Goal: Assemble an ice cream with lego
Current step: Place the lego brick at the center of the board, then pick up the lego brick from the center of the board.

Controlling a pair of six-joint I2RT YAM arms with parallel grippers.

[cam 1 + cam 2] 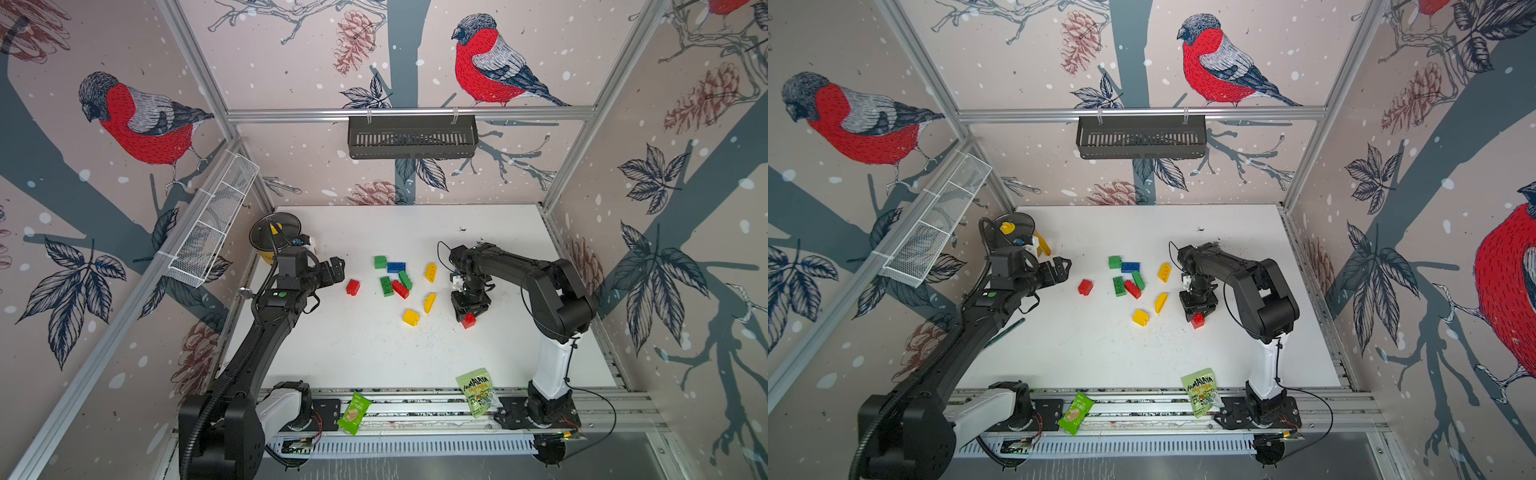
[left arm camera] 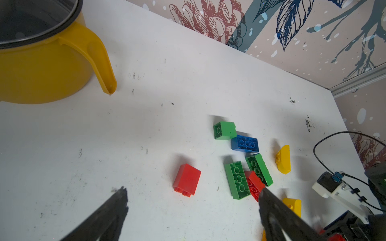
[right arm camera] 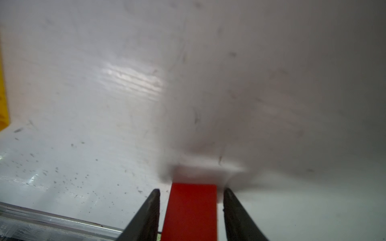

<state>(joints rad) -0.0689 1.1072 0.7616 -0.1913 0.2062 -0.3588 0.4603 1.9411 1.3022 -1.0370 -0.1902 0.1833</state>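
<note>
A red brick stands on the table toward its right edge, clear of the loose bricks mid-table, likely as a base; the right gripper straddles it, jaws parted, not touching. The left gripper hangs wide open near the left edge

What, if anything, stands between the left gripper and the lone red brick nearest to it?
Nothing visible does. In a top view the left gripper hangs open beside the lone red brick, with only bare white table between them. The cluster of bricks lies beyond it, out of the path.
</note>
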